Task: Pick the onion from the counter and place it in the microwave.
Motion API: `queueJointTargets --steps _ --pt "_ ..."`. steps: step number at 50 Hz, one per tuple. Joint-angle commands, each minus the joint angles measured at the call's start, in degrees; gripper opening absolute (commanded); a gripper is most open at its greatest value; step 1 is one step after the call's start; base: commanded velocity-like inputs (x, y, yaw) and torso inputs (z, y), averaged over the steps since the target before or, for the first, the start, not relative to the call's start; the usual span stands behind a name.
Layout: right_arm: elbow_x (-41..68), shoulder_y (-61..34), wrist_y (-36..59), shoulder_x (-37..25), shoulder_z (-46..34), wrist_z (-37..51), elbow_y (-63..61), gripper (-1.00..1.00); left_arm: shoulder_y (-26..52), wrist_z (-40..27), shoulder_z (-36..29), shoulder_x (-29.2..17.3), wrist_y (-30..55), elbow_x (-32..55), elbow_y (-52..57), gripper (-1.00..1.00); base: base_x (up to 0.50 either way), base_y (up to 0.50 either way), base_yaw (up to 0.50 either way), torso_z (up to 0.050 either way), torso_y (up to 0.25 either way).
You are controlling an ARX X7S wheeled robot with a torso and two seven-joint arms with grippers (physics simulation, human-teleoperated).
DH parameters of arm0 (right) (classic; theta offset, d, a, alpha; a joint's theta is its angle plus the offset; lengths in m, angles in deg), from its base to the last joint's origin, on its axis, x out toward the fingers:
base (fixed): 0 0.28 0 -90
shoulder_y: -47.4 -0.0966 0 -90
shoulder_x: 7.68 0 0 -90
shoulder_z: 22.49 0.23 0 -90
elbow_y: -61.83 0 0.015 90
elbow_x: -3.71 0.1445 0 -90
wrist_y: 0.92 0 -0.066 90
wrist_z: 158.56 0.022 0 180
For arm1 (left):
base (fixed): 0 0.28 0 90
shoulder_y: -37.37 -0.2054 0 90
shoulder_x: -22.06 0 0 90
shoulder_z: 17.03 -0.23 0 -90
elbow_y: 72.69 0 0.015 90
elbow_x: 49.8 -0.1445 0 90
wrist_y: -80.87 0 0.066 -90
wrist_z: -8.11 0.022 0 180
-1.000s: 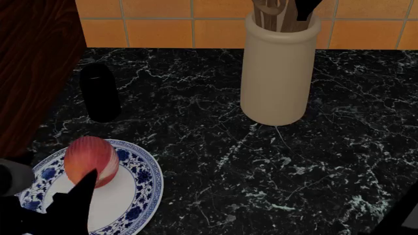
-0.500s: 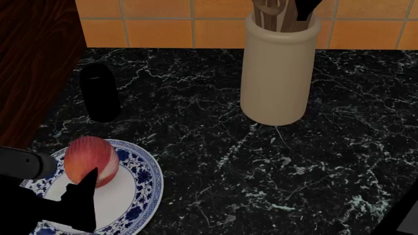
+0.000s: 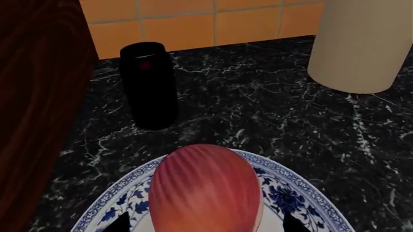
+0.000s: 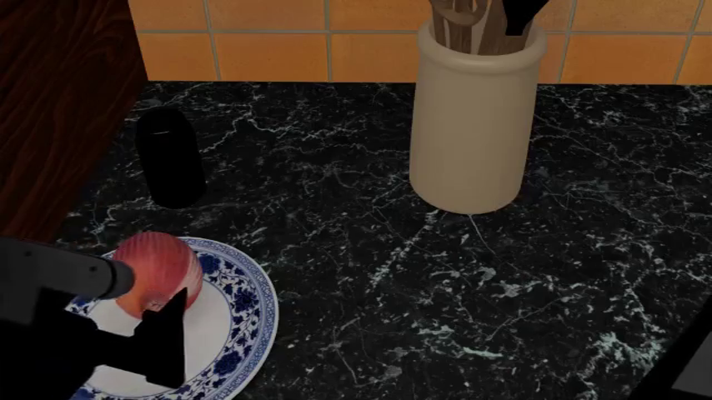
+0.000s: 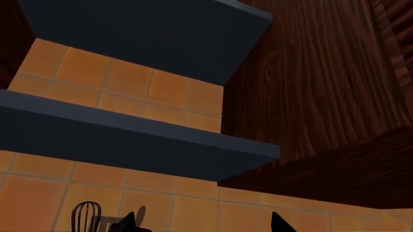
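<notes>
You have one onion [image 4: 159, 261], standing on one blue-and-white plate [image 4: 247, 310] on the counter [image 4: 445, 283]. Beyond the plate stand one black cylinder [image 4: 169, 157] and, further along, one cream utensil crock [image 4: 473, 117]. The onion's long axis runs roughly upright. Your left gripper [image 3: 205, 223] is spread wide, fingertips either side of the onion, not clamped. Your right gripper [image 5: 203, 222] shows two separated tips against the orange wall tiles [image 5: 129, 82].

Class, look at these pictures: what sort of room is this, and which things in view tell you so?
Most likely a kitchen. A cream crock holding wooden utensils stands on a black marble counter backed by orange wall tiles, and an onion sits on a blue-patterned plate.
</notes>
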State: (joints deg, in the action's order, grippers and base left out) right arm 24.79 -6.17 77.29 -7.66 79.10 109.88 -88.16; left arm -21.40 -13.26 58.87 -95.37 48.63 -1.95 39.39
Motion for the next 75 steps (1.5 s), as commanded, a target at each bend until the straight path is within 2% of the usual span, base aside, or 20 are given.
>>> queueJointTargets --steps 1,29,30,47,57,75 --pt "0.7 -1.0 0.5 0.0 -0.3 -0.4 0.0 1.0 1.6 2.1 -2.7 0.5 -2.0 -2.6 -3.4 1.0 0.0 0.0 0.0 0.0 0.0" --pt "0.5 -2.2 0.9 0.0 -1.6 0.0 0.0 1.0 4.8 3.9 -6.5 1.6 -4.0 -5.8 -8.0 1.0 0.0 0.0 0.0 0.0 0.0" --pt "0.5 -2.2 0.8 0.0 -1.6 -0.1 0.0 1.0 4.7 3.9 -6.4 1.5 -4.0 -5.7 -7.8 -1.0 0.0 0.0 0.0 0.0 0.0" --pt "0.6 -3.0 0.8 0.0 -2.1 -0.5 0.0 1.0 4.0 2.8 -4.7 0.5 -4.2 -4.4 -4.5 -1.0 0.0 0.0 0.0 0.0 0.0" --pt "1.1 -3.7 0.6 0.0 -2.2 -1.1 0.0 1.0 1.8 3.1 -2.2 0.6 -12.5 -6.0 1.7 -1.0 0.0 0.0 0.0 0.0 0.0" --pt "2.6 -5.3 0.8 0.0 -2.0 -1.9 0.0 1.0 1.2 2.0 1.5 3.9 -27.7 -12.1 8.2 -1.0 0.0 0.0 0.0 0.0 0.0"
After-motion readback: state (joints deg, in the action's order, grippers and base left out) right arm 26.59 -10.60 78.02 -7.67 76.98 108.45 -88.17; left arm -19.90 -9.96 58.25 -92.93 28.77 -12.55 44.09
